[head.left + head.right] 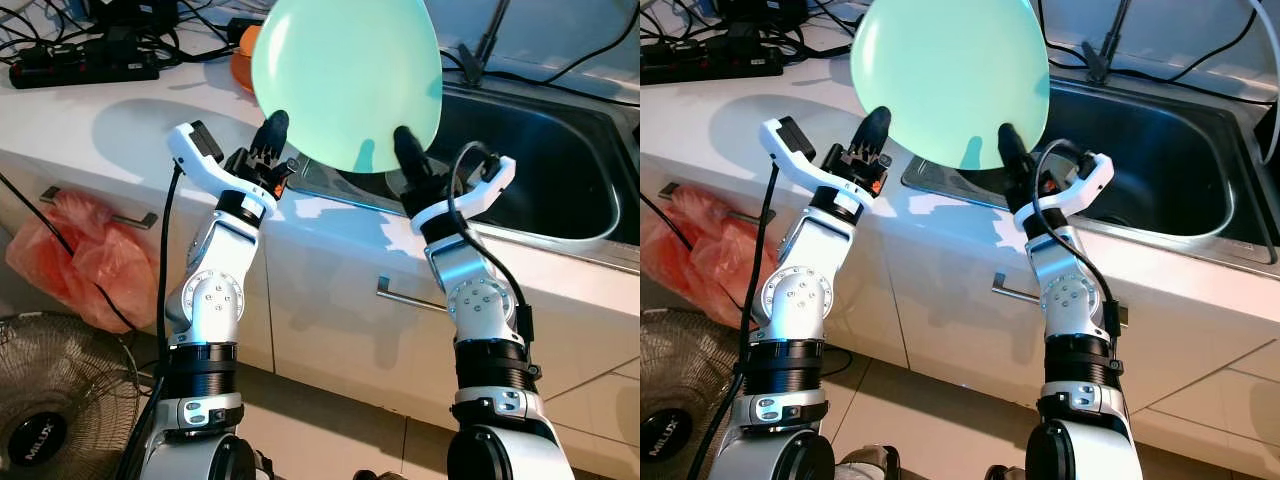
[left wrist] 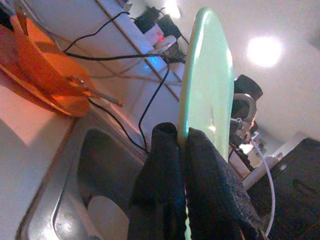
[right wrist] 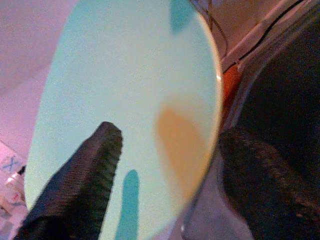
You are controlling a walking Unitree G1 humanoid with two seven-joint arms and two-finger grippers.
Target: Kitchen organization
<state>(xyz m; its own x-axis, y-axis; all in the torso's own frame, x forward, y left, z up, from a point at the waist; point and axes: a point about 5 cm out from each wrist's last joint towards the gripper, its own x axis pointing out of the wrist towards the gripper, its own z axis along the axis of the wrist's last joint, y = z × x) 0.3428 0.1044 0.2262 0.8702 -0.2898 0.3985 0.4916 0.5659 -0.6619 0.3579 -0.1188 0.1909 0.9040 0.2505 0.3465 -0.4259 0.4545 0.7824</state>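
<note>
Plate point(image 1: 345, 80), pale green, is raised above the near edge of the steel sink point(image 1: 560, 170), the left gripper point(image 1: 268, 140) pinching its rim while the right gripper point(image 1: 412, 158) has fingers spread around its other edge, so I'd judge it mid-carry, not yet put away.

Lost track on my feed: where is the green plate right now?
The green plate is held up on edge between the left gripper and the right gripper, over the left rim of the sink, in front of the orange dish.
</note>
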